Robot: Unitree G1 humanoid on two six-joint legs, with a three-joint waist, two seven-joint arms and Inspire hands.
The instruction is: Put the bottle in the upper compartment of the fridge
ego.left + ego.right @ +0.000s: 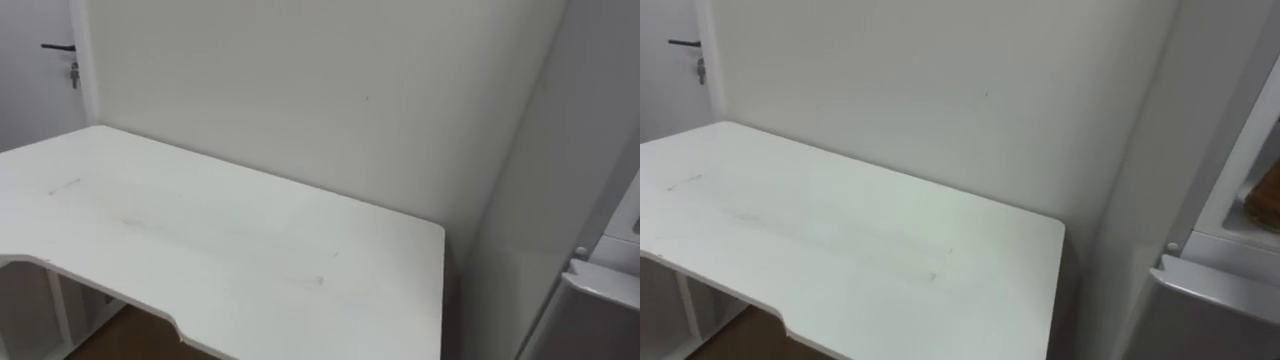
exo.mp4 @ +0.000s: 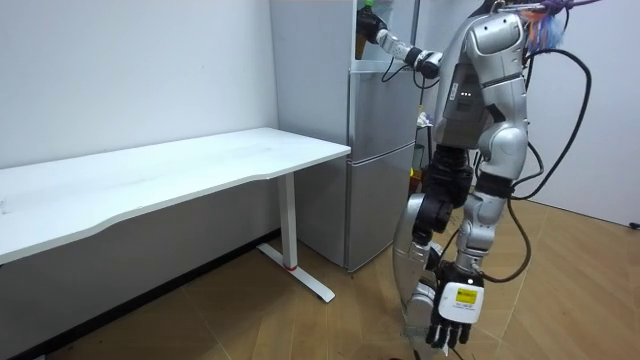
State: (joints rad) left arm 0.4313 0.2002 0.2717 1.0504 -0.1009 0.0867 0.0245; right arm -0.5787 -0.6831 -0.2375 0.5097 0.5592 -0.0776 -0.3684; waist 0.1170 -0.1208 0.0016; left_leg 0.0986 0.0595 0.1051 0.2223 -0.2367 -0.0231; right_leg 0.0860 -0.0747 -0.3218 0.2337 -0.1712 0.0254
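I stand in front of a grey fridge (image 2: 380, 150), beside the end of a white table. My right arm is raised and reaches to the fridge's upper compartment (image 1: 1252, 190), which is open. A small brown bottle with a green top (image 2: 366, 20) shows at the tip of my right hand (image 2: 384, 40), at the compartment's mouth; the grip on it is too small to make out. My left hand (image 2: 452, 314) hangs low by my leg with straight fingers and holds nothing. The eye views look at the table's corner and the fridge's edge.
The white table (image 1: 200, 240) runs along the wall on my left, its end close to the fridge's side (image 1: 540, 200). The lower fridge door (image 1: 1215, 300) is closed. A door with a dark handle (image 1: 58, 47) is at the far left. Wooden floor (image 2: 560, 280) lies behind me.
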